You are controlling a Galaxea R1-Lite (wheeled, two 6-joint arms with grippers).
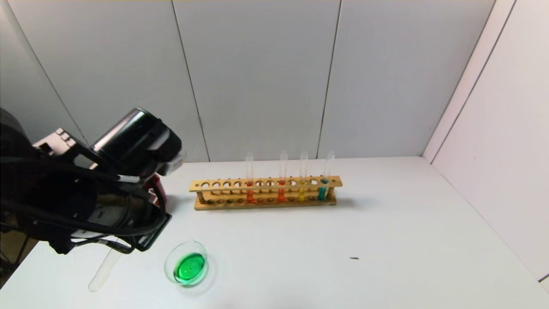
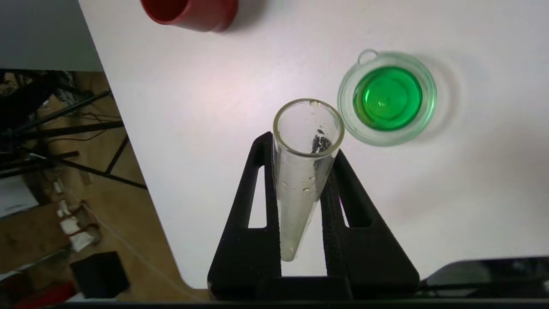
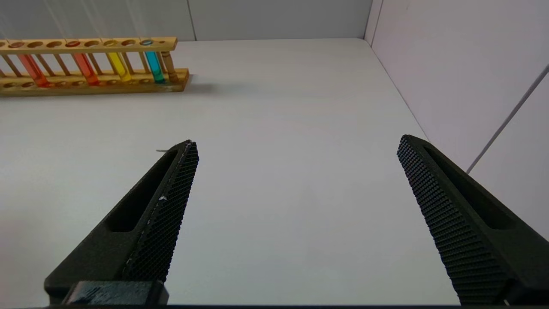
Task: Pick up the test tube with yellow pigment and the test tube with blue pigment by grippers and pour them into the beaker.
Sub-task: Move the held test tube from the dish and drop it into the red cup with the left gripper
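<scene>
**Left arm clamped low at frame left, right arm idle with jaws spread**

The left arm fills the left side of the head view, its bulky black wrist angled downward with cables looping around it. The left gripper (image 2: pixel 300 146) points down at the surface; its jaws are closed tight on a slim glass tube (image 2: pixel 300 184), one finger (image 2: pixel 261 180) pressed on each side. The right gripper (image 3: pixel 296 171) is out of the head view; its wrist camera shows both jaws spread wide apart, holding nothing, hovering above the surface.
</scene>
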